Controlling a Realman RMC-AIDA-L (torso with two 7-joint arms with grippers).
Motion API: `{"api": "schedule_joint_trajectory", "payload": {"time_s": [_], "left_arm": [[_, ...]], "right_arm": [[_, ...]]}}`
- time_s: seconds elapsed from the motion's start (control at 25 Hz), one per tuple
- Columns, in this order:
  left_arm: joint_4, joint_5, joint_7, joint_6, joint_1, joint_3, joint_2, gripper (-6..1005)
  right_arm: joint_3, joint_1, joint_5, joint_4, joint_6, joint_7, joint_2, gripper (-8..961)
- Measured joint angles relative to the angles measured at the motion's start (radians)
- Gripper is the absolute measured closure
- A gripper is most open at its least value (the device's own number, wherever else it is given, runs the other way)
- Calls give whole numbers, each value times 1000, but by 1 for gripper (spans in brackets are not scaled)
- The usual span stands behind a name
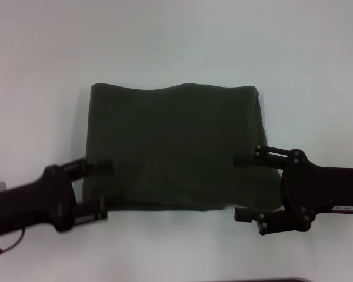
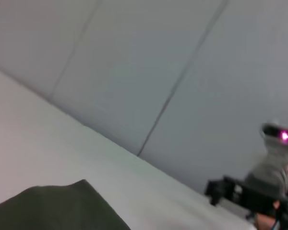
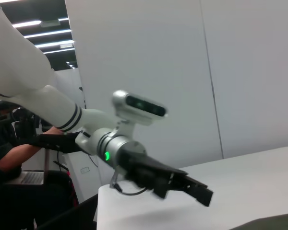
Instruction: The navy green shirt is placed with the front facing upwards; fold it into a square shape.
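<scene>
Shirt (image 1: 170,147) folded; pincers (image 1: 100,191) (image 1: 242,187) open.

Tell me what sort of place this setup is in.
Probably a robotics lab or indoor test room. The navy green shirt lies folded on a plain white table, with the open left gripper and open right gripper at its near corners. White panelled walls stand behind, and a seated person is nearby.

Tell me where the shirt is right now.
In the head view, the navy green shirt lies folded mid-table, with the left hand and right hand open at its near corners.
</scene>
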Motion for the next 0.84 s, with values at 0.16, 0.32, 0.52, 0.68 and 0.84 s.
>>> {"api": "schedule_joint_trajectory", "payload": {"time_s": [0.16,0.32,0.52,0.68,0.84], "left_arm": [[25,7,215,8,26,19,-4,271],[39,2,371,8,42,13,-15,115],[40,4,393,4,35,12,-17,65],[41,0,391,-3,26,11,-17,65],[41,-1,333,-30,-4,7,-13,65]], "right_arm": [[1,-4,-1,-3,3,0,-1,29],[1,-2,-3,-4,5,0,-2,29],[1,1,-3,-4,6,0,-2,29],[0,2,-3,-4,14,0,-2,29],[0,3,1,-5,36,-1,-2,29]]}}
